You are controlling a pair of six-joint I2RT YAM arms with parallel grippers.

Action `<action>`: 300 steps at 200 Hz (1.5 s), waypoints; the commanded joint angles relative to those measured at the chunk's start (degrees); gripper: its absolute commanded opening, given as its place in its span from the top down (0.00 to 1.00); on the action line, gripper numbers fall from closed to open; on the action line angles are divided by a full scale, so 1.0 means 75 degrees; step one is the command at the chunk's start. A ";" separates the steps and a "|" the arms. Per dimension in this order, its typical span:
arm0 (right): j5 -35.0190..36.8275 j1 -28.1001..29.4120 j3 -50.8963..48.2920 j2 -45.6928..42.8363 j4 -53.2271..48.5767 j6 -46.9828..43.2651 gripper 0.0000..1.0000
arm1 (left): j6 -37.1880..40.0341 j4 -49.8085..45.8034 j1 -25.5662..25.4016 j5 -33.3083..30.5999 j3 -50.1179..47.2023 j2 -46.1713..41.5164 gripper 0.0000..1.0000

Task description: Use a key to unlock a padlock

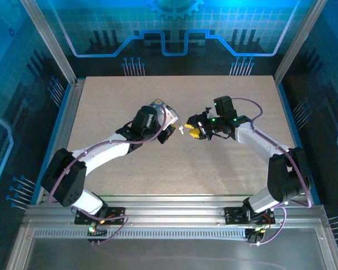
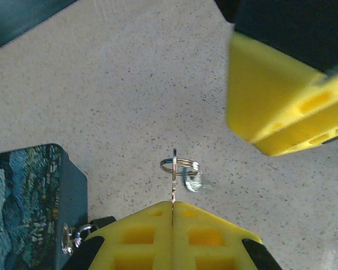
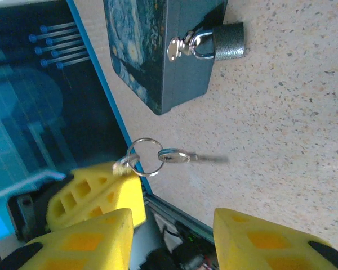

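"Yellow foam fingers (image 3: pixel 115 239) in the foreground, spread above a speckled beige tabletop (image 3: pixel 281 112): yours?"

"Mine. That is my right gripper (image 3: pixel 174 219), released and carrying nothing. My left gripper (image 2: pixel 173 207) is clenched on a thin silver blade (image 2: pixel 173 194). From the blade rises a small steel split ring (image 2: pixel 177 165), and off that ring dangles the slim silver-grey metal key (image 3: pixel 186 158), between my two grippers."

"And the lock?"

"The tiny dark grey metal padlock (image 3: pixel 228 42) hangs by its shackle from the silver hasp (image 3: pixel 183 48) on the dark blue swirl-patterned rectangular box (image 3: pixel 158 56), well apart from the key."

"What could spoil it?"

"The ring, I judge. The key swings loose on it, so if my right fingers close off-centre I may catch the ring or only the tip. Then the key would sit crooked and miss the keyhole. Pulling against my clamped left could tear the blade out and drop the lot. The padlock looks loose on its hasp too: a push from the key may just swing it aside."
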 commanded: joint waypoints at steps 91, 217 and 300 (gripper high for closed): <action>0.0429 0.0474 -0.0155 0.0312 0.1445 0.1459 0.63 | 0.1100 0.0513 -0.0274 -0.0134 -0.0211 -0.0284 1.00; 0.0263 0.0431 0.0002 0.0641 0.1658 0.1344 0.73 | 0.1167 0.0451 -0.0311 -0.0098 -0.0363 -0.0298 1.00; 0.0091 0.0443 0.0163 0.0789 0.1618 0.1082 0.88 | 0.1232 0.0499 -0.0317 -0.0269 -0.0458 -0.0306 1.00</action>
